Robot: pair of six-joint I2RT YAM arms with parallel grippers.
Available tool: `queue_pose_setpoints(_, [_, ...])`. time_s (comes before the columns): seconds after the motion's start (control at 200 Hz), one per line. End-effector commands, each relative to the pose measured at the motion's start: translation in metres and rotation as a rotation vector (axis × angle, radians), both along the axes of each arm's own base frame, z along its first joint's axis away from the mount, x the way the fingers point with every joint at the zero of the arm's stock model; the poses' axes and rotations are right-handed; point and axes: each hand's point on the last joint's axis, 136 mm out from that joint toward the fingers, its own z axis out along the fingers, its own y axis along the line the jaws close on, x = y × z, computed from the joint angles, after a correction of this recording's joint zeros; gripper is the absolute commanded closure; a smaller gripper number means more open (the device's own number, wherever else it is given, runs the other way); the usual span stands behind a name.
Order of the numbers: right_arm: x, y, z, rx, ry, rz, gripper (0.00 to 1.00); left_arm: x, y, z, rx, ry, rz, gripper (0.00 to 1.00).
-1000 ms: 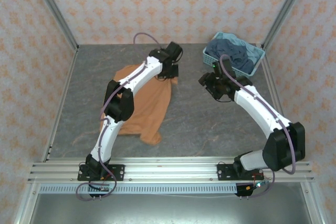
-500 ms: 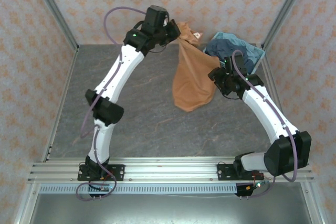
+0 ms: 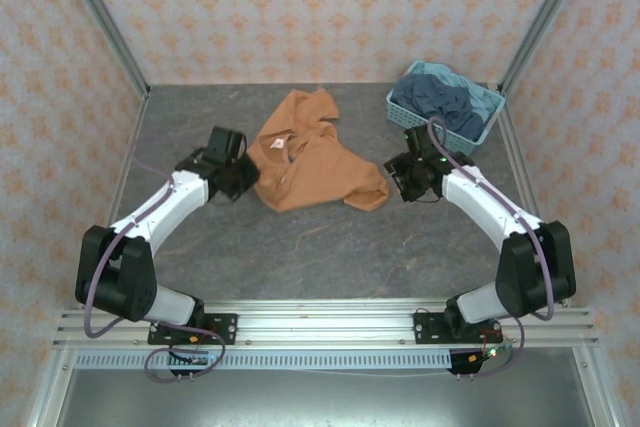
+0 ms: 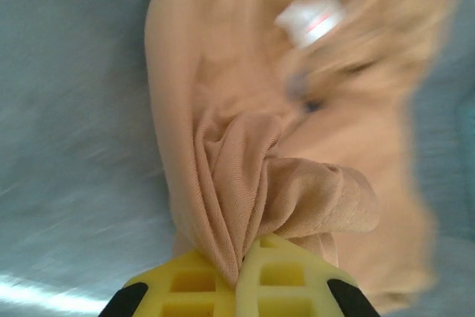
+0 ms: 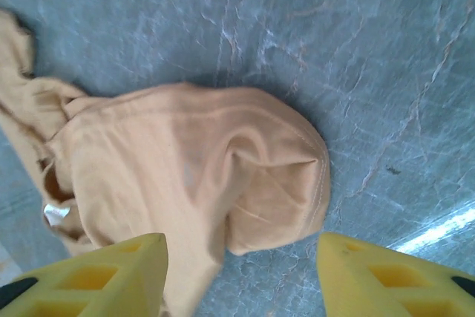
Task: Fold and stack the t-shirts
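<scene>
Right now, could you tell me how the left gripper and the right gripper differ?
The left gripper is shut, pinching a fold of the orange shirt; the right gripper is open, clamping nothing. The left gripper is at the shirt's left edge, the right gripper above its right end. Both have yellow fingers.

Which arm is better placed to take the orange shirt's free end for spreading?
Right, likely. The right end effector hangs open over the loose end of the orange shirt; the left end effector is shut on its opposite edge.
</scene>
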Motion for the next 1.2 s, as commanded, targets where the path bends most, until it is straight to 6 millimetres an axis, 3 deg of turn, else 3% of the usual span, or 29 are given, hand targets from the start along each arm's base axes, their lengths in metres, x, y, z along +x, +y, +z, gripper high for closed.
queue_pose_setpoints(0.0, [0.012, 0.017, 0.001, -0.027, -0.015, 0.005, 0.46, -0.021, 0.024, -0.015, 0.052, 0.012, 0.069, 0.94])
queue_pose_setpoints(0.08, [0.022, 0.039, -0.003, -0.053, -0.016, 0.067, 0.47, -0.041, 0.036, -0.03, 0.088, 0.07, 0.106, 0.83])
queue_pose_setpoints(0.185, [0.041, 0.077, -0.012, -0.12, -0.011, 0.188, 0.49, -0.058, 0.05, -0.034, 0.141, 0.134, 0.155, 0.62])
queue_pose_setpoints(0.325, [0.075, 0.141, -0.016, -0.195, -0.076, 0.379, 0.48, -0.063, 0.064, -0.02, 0.177, 0.114, 0.212, 0.57])
queue_pose_setpoints(0.435, [0.098, 0.173, -0.028, -0.242, -0.093, 0.461, 0.46, -0.065, 0.075, -0.004, 0.201, 0.101, 0.25, 0.57])
queue_pose_setpoints(0.63, [0.138, 0.187, -0.04, -0.337, -0.179, 0.497, 0.45, -0.043, 0.06, 0.018, 0.144, 0.023, 0.163, 0.54])
queue_pose_setpoints(0.781, [0.156, 0.196, -0.052, -0.397, -0.201, 0.566, 0.45, -0.017, 0.043, 0.028, 0.163, -0.011, 0.012, 0.4])
queue_pose_setpoints(0.896, [0.16, 0.206, -0.071, -0.407, -0.16, 0.617, 0.46, 0.0, 0.023, 0.016, 0.227, 0.041, -0.156, 0.36])
queue_pose_setpoints(0.996, [0.154, 0.203, -0.093, -0.424, -0.064, 0.622, 0.53, 0.007, 0.008, -0.002, 0.321, 0.117, -0.276, 0.34])
queue_pose_setpoints(1.141, [0.144, 0.191, -0.103, -0.451, -0.008, 0.601, 0.62, 0.012, 0.009, -0.029, 0.452, 0.236, -0.321, 0.33])
queue_pose_setpoints(1.196, [0.142, 0.188, -0.104, -0.46, 0.002, 0.599, 0.7, 0.019, 0.008, -0.036, 0.46, 0.241, -0.325, 0.34])
